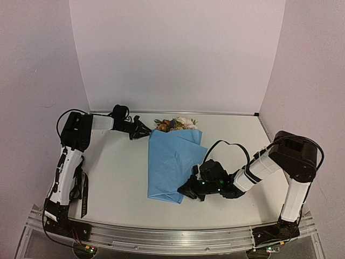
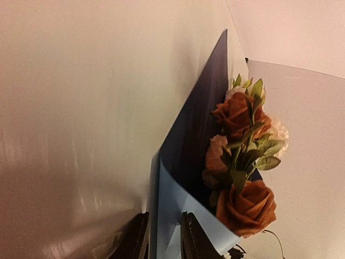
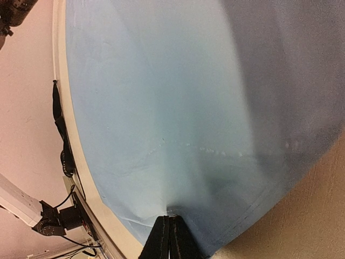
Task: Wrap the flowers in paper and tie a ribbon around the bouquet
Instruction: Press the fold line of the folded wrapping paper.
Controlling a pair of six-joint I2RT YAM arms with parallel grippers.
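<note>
Bouquet [image 1: 173,162] runs near-to-far, flowers [image 1: 177,124] at far end, seemingly flat.

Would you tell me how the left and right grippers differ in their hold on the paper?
The left gripper grips the paper at its far end beside the flowers; the right gripper pinches the near end. Left fingers stand slightly apart; right ones meet. Both hold the same sheet.

White table [image 1: 118,178]; blue paper [image 1: 172,167] lies mid-table, flowers [image 1: 178,124] at its far end; ribbon [image 1: 84,194] near left edge.
</note>
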